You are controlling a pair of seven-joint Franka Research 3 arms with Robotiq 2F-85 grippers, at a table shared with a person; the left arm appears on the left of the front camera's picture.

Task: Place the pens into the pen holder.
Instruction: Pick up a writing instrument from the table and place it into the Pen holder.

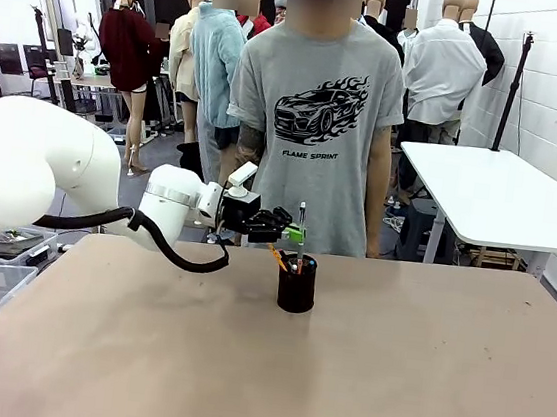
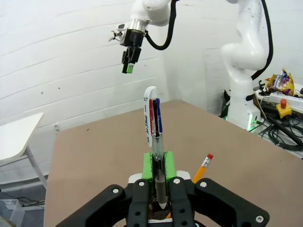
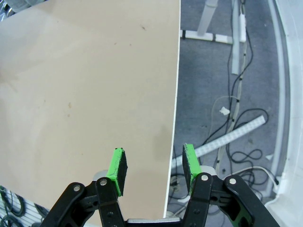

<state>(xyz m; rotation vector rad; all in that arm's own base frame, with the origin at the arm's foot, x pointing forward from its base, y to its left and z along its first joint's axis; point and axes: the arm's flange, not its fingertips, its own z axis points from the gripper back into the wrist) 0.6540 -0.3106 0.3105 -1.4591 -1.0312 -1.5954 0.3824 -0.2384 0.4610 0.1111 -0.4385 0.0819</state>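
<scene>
Left tool (image 2: 160,177) clamps silver-white pen (image 2: 152,120) above pen holder (image 1: 296,283); right tool (image 3: 155,168) gapes.

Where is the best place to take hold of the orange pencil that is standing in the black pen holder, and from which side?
Grip the orange pencil on its upper shaft, the part leaning out above the pen holder, probably coming from above with the jaws across the shaft. The rest sits inside the cup, behind the mesh wall.
</scene>
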